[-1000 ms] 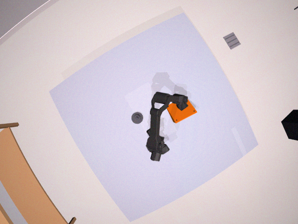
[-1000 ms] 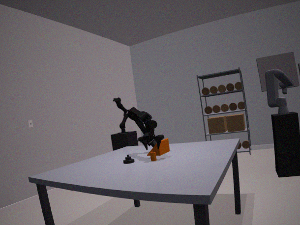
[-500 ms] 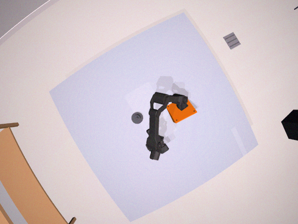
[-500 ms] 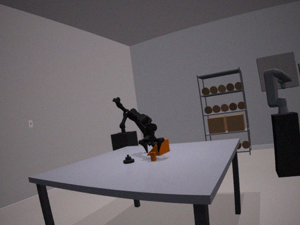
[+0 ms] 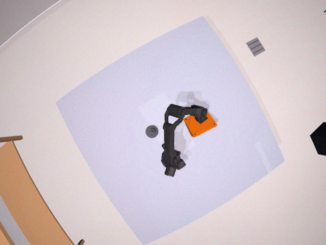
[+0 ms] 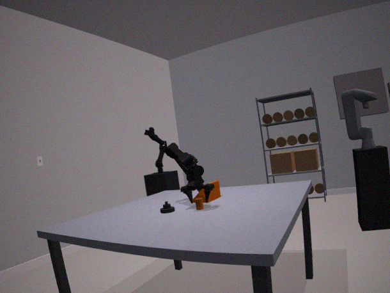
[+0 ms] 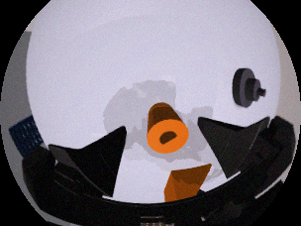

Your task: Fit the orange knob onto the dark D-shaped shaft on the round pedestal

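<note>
The orange knob [image 6: 199, 204] [image 7: 157, 115] stands upright on the table, its D-shaped hole facing up in the wrist view. My gripper [image 6: 199, 201] [image 7: 162, 125] is open and empty, pointing down low at the knob, with one finger to each side of it in the wrist view. Whether the tips reach down beside the knob is hard to tell. The round dark pedestal [image 5: 147, 132] [image 6: 167, 210] [image 7: 242, 88] stands apart, right of the knob in the wrist view. Its shaft [image 6: 166, 203] [image 7: 261, 92] is bare. From above, the arm hides the fingertips and most or all of the knob.
An orange plate [image 5: 199, 129] [image 6: 216, 190] [image 7: 184, 184] is at the arm's base end, behind the knob in the exterior view. The pale table [image 5: 107, 120] [image 6: 224, 230] carries the pedestal and knob. Shelves and another arm on a black stand are in the background.
</note>
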